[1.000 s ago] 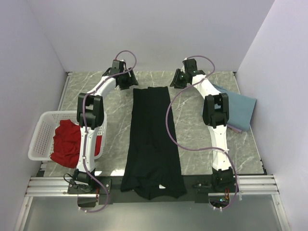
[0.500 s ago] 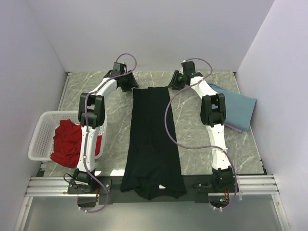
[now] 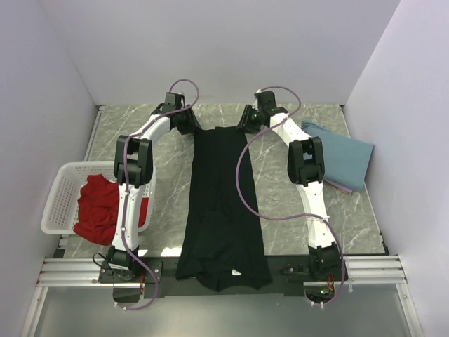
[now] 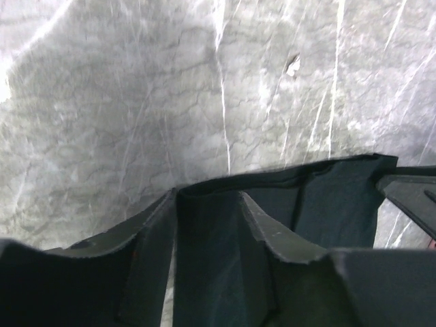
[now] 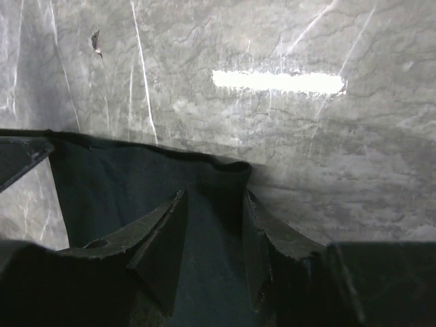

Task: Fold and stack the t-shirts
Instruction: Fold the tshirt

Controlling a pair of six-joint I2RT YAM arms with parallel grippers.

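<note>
The left tool (image 4: 208, 201) and right tool (image 5: 214, 197), spread, straddle the black t-shirt's (image 3: 221, 203) far corners.

Table (image 3: 168, 203), grey marbled: you have the black t-shirt (image 3: 223, 203) lying flat on it as a long narrow strip. Its far hem spans from the left gripper (image 3: 189, 126) to the right gripper (image 3: 244, 125), and the rest runs back from them toward the arm bases, lapping over the metal rail (image 3: 77, 270). Outboard of the right gripper and back toward its base, a folded dusty-blue shirt (image 3: 344, 158) lies well apart from the black one; outboard of the left gripper, well back, stands the white latticed basket (image 3: 59, 196).
</note>
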